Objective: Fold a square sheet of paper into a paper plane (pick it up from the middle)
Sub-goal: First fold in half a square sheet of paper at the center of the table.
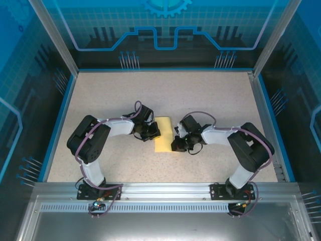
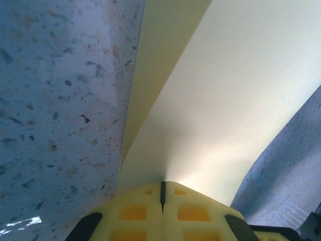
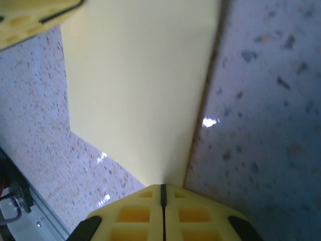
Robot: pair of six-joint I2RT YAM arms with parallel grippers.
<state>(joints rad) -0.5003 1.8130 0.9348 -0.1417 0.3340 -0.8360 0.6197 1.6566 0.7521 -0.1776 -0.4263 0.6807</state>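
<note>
The pale yellow sheet of paper (image 1: 163, 134) lies at the centre of the top view on the speckled table (image 1: 200, 95), a tall narrow rectangle between the 2 grippers. The left gripper (image 1: 152, 133) meets its left edge, and the right gripper (image 1: 179, 143) meets its right edge lower down. In each wrist view the yellow fingers (image 2: 135, 211) sit at the bottom of the frame, pressed together and touching the paper. The left wrist view shows 2 layers of paper.
</note>
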